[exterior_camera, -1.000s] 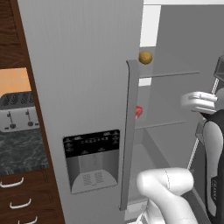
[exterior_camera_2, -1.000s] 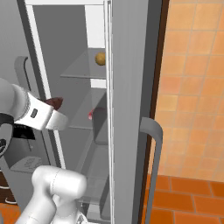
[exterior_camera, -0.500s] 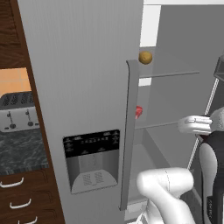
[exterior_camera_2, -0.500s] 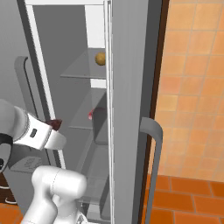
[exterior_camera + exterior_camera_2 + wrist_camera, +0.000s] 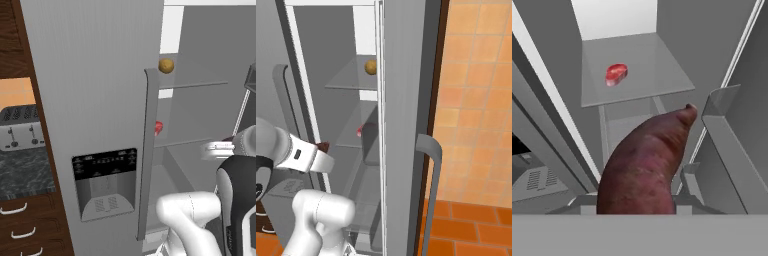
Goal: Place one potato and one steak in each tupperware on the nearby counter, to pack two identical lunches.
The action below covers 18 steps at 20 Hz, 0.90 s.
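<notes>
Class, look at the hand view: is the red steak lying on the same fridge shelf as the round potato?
No. The red steak lies alone on its shelf; the base views show the round potato one shelf higher.

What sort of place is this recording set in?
A rendered home kitchen, it seems: an open fridge with a steak on a shelf, a toaster on a stone counter, and drawers below.

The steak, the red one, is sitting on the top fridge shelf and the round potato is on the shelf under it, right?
Swapped. The right base view shows the round potato on the top fridge shelf and the red steak on the shelf under it.
</notes>
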Motion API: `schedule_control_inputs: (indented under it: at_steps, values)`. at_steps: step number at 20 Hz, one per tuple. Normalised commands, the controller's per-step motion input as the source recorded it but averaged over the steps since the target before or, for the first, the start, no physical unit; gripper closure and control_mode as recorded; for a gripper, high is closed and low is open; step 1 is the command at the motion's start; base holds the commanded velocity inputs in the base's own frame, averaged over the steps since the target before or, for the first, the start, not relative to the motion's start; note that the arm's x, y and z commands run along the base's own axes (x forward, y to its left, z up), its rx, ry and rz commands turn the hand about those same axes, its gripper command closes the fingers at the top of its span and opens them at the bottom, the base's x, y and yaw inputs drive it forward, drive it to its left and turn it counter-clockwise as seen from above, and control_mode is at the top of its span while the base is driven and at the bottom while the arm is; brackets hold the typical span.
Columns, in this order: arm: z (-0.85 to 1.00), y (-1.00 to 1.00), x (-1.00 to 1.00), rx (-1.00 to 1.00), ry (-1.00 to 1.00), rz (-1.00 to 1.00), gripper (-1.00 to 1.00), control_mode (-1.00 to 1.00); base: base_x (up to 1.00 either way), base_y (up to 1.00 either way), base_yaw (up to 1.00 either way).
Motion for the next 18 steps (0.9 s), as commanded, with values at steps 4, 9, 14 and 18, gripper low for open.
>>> schedule_control_inputs:
  at_steps: [4,9,14,18]
  values:
    - [-0.06,0.00,-0.03,0.00,0.00,0.00,1.00,-1.00,0.00,0.00,0.00]
    - [-0.08,0.00,-0.24,0.00,0.00,0.00,1.00,1.00,-0.30,0.02,0.00]
    - [0.00,0.00,0.00,0.00,0.00,0.00,1.00,1.00,-0.54,0.64,0.04]
    - [0.00,0.00,0.00,0.00,0.00,0.00,1.00,1.00,-0.37,1.00,0.15]
